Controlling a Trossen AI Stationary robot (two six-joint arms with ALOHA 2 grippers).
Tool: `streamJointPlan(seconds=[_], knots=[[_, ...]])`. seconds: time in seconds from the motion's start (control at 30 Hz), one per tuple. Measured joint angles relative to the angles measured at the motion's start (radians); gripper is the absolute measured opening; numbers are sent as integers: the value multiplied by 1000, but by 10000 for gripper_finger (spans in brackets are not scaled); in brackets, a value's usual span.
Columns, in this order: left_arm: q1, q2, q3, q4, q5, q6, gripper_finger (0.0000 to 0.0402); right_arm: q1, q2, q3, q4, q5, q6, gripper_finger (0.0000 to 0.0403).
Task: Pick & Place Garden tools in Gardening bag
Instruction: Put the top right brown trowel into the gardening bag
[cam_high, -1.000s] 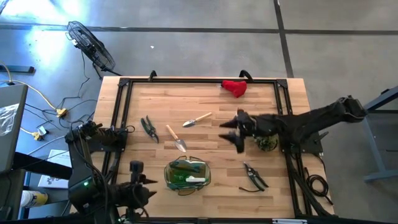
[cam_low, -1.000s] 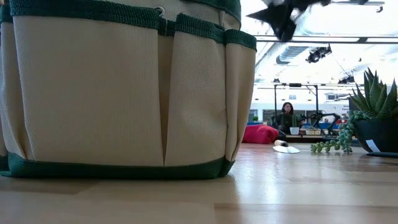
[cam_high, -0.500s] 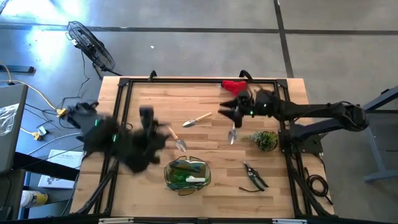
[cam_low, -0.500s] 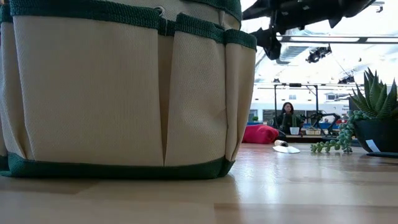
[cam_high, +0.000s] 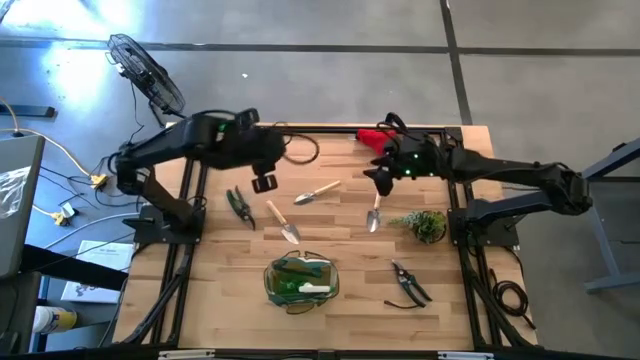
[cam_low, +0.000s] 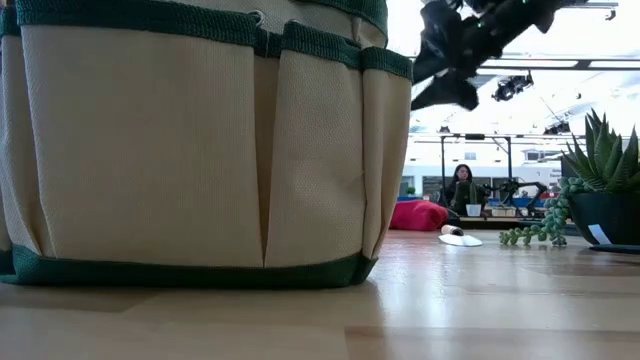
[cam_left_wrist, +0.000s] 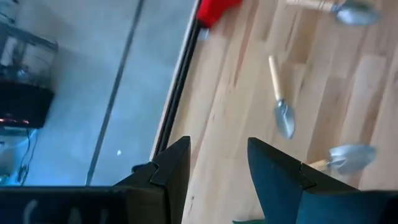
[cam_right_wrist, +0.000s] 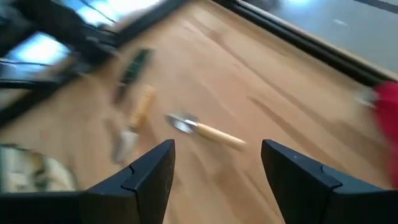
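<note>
**Both grippers empty above the bench, tools scattered beyond the bag**

Only the overhead view shows the whole layout: bag (cam_high: 301, 281) at the near edge; three trowels (cam_high: 316, 191) beyond it; shears (cam_high: 409, 284) beside it; red bundle (cam_high: 376, 138) at the far rim. The low view is mostly bag wall; bare bench beside it. Left gripper (cam_high: 264, 184) and right gripper (cam_high: 380, 183), fingers apart, hold nothing.

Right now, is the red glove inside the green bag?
No, the red glove lies at the table's far edge, well apart from the bag.
</note>
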Motion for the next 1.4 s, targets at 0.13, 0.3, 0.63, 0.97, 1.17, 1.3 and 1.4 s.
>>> streamJointPlan(seconds=[0.13, 0.3, 0.63, 0.97, 1.17, 1.3, 1.4], knots=[[98, 1, -104, 80, 129, 87, 152, 0, 19, 127, -244, 66, 99, 231], [185, 1, -211, 86, 190, 141, 152, -12, 75, 192, -421, 123, 228, 231], [276, 1, -374, 62, 332, 136, 152, -96, 288, 193, -510, 96, 357, 231], [272, 1, -524, 86, 355, 99, 152, -124, 437, 193, -540, 76, 470, 231], [272, 1, -584, 104, 357, -23, 152, -82, 492, 193, -548, 59, 561, 231], [272, 1, -628, 125, 354, -30, 152, -45, 505, 193, -547, 59, 623, 231], [272, 1, -659, 163, 310, -21, 152, -13, 506, 191, -543, 88, 673, 231]])
